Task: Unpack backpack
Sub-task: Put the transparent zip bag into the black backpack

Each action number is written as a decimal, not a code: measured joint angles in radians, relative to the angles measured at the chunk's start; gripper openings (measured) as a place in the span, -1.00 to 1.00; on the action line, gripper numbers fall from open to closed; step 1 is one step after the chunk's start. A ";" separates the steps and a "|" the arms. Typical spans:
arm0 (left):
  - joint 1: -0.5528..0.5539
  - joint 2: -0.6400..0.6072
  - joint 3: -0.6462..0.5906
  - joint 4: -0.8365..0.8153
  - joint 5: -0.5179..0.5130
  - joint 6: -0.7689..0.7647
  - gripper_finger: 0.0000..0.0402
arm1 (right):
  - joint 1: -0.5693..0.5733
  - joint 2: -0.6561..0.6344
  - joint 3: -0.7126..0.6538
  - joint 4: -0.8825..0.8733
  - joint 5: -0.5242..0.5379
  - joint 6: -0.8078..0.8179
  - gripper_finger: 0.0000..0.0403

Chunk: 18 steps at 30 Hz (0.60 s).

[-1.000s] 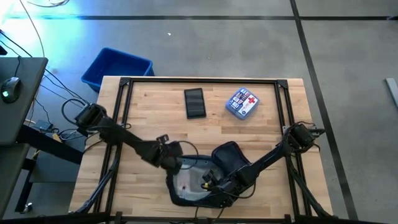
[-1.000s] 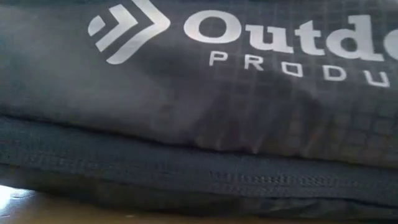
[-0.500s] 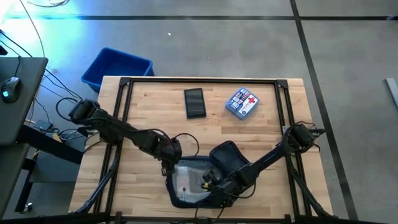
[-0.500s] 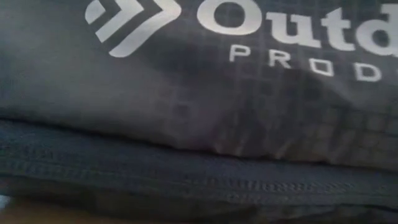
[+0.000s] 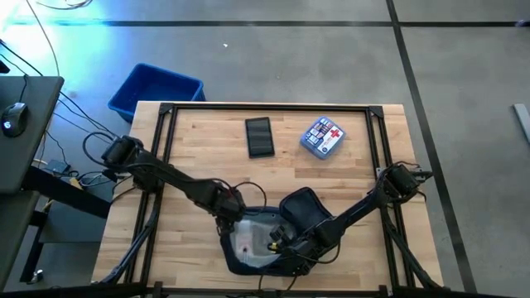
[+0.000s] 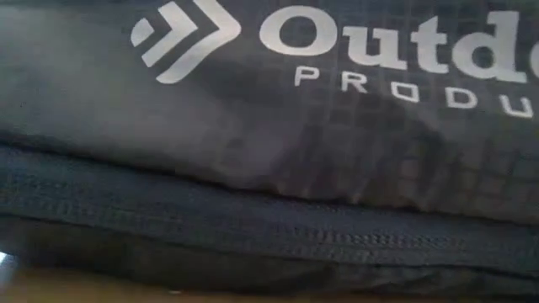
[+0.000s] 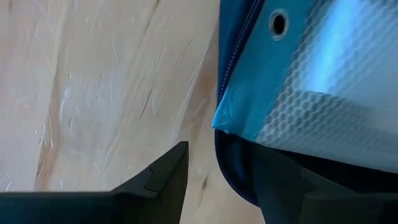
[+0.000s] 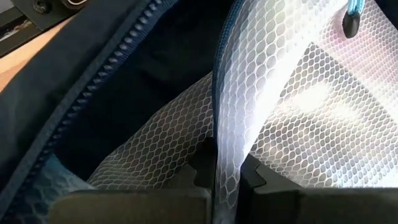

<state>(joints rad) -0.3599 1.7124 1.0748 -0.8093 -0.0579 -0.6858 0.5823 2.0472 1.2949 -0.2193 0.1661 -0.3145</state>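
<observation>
The dark navy backpack (image 5: 306, 211) lies open on the wooden table near its front edge, and its side wall (image 6: 253, 126) fills the low view. Inside it lies a white mesh pouch with blue edging (image 5: 252, 240). My left gripper (image 7: 214, 186) points down at the backpack's left rim (image 7: 233, 168), open, with one finger over the bare table and the other over the backpack's inside. My right gripper (image 5: 286, 244) reaches into the opening from the right and is shut on the mesh pouch. My left gripper straddles the backpack's left rim and the pouch's blue corner (image 7: 225, 118); I cannot tell whether its fingers touch either. My right gripper pinches a raised fold of the pouch's white mesh (image 8: 225, 149) between its two fingers, slanting down from the table's right. The pouch lies inside the backpack.
A flat black rectangular item (image 5: 259, 136) and a small blue pouch with a red cross (image 5: 323, 136) lie at the table's far side. A bright blue bin (image 5: 156, 89) stands on the floor past the far left corner. Bare wood lies left of the backpack.
My left gripper has tipped and moved a little toward the table's near edge along the backpack's left rim. The backpack's near wall has shifted slightly in the low view. My right gripper has kept still, shut on the mesh.
</observation>
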 joint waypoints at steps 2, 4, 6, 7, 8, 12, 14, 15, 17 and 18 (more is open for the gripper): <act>0.001 0.014 0.000 0.002 -0.017 0.015 -0.29 | 0.000 0.000 0.000 0.000 0.000 0.000 -1.00; 0.002 0.027 0.000 0.004 -0.040 0.033 -0.32 | 0.000 0.000 0.000 -0.001 0.002 0.000 -1.00; 0.006 0.038 0.000 0.005 -0.063 0.053 -0.39 | 0.000 0.000 0.000 -0.001 0.003 0.000 -1.00; 0.009 0.043 0.000 0.006 -0.074 0.067 -0.45 | -0.001 0.000 0.000 -0.002 0.004 0.000 -1.00; 0.011 0.048 0.000 0.005 -0.085 0.081 -0.54 | -0.001 0.000 0.000 -0.001 0.006 0.000 -1.00; 0.021 0.057 0.000 -0.006 -0.126 0.111 -0.94 | -0.002 0.000 0.000 -0.002 0.009 -0.005 -1.00; 0.018 0.057 0.002 -0.013 -0.188 0.103 -0.96 | -0.001 0.000 0.000 -0.002 0.020 -0.024 -1.00; 0.013 0.056 0.006 -0.028 -0.219 0.096 -0.98 | 0.001 0.000 0.000 -0.003 0.030 -0.032 -1.00; 0.000 0.054 0.022 -0.071 -0.287 0.084 -0.99 | 0.005 0.000 0.000 -0.004 0.045 -0.055 -1.00; -0.010 0.054 0.031 -0.096 -0.325 0.073 -0.99 | 0.007 0.000 0.000 -0.003 0.045 -0.064 -1.00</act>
<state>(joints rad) -0.3702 1.7662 1.1060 -0.9050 -0.3833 -0.6126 0.5897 2.0468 1.2945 -0.2226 0.2108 -0.3781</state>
